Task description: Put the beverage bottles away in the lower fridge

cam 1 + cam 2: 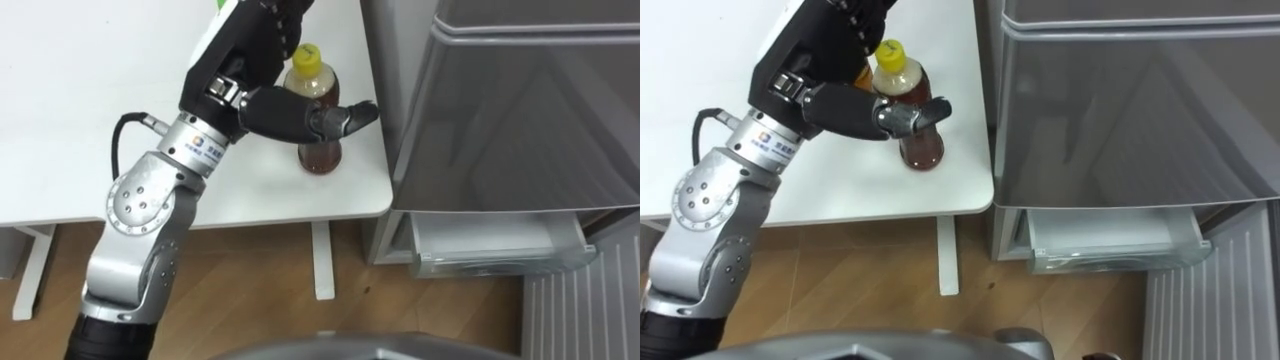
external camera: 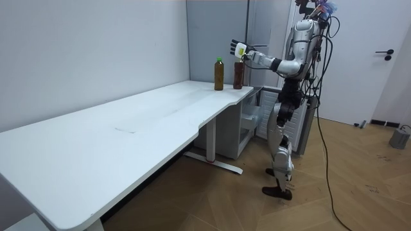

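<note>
a white table takes up the left of the eye views, and the robot stands at its corner, beside the grey fridge. its left arm reaches in from the lower left and up over the table edge. the left hand sits by the neck of a bottle of brown drink with a yellow cap. the thumb lies across the front of the bottle, and whether it touches cannot be told. in the room view the same hand is held at cap height with its fingers straight and spread upward, so it is released and has no grasp on the bottle. the bottle stands upright on the table near the corner closest to the fridge. the room view also shows a second bottle with a green cap just beside it, on the room view's left. right of the table, the fridge's upper front is closed. low down, a pale drawer stands pulled out.
</note>
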{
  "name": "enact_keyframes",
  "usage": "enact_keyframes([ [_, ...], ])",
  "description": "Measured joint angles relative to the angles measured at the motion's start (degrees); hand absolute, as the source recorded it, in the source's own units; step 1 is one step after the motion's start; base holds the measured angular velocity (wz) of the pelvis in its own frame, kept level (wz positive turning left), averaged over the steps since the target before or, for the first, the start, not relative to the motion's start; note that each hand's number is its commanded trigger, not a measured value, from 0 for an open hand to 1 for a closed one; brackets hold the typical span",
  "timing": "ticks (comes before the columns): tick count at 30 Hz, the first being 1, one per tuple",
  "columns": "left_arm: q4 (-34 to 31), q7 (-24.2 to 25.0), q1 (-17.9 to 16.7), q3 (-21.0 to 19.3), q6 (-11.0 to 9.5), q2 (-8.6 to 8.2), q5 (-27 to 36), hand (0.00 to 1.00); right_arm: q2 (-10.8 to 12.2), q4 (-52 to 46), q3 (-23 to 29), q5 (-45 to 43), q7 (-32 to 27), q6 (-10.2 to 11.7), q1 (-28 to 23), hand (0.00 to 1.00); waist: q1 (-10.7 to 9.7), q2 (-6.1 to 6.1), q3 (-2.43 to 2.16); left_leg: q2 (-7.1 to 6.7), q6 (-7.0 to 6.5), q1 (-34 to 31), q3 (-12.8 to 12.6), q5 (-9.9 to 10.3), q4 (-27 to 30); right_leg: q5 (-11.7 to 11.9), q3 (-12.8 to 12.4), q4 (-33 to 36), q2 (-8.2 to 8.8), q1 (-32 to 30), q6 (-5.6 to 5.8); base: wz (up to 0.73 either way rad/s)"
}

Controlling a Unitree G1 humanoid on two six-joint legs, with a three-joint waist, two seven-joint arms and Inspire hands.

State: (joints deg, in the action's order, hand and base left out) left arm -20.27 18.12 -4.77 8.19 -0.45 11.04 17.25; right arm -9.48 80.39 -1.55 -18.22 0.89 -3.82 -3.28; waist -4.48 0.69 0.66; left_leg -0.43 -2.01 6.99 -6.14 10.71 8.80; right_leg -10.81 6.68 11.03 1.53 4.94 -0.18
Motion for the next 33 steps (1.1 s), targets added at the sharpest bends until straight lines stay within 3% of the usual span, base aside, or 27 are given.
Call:
enact_keyframes([
  [9, 0.94, 0.27, -0.05, 0.02, -1.30, -0.45, -0.05, 0.00, 0.00, -0.04, 0.50, -0.08, -0.14, -0.01, 0.12, 0.00, 0.02, -0.26, -0.16, 0.00, 0.04, 0.17, -0.14, 0.03, -0.36, -0.01, -0.02, 0.51, -0.01, -0.02, -0.01, 0.00],
  [33, 1.66, 1.13, -0.04, -0.03, -1.66, -1.16, 0.07, 0.00, 0.01, -0.03, 0.61, -0.27, -0.72, -0.01, 0.15, 0.00, -0.08, -0.27, -0.19, 0.01, 0.05, 0.46, -0.13, 0.04, -0.65, -0.03, -0.04, 0.59, -0.03, -0.02, 0.00, 0.00],
])
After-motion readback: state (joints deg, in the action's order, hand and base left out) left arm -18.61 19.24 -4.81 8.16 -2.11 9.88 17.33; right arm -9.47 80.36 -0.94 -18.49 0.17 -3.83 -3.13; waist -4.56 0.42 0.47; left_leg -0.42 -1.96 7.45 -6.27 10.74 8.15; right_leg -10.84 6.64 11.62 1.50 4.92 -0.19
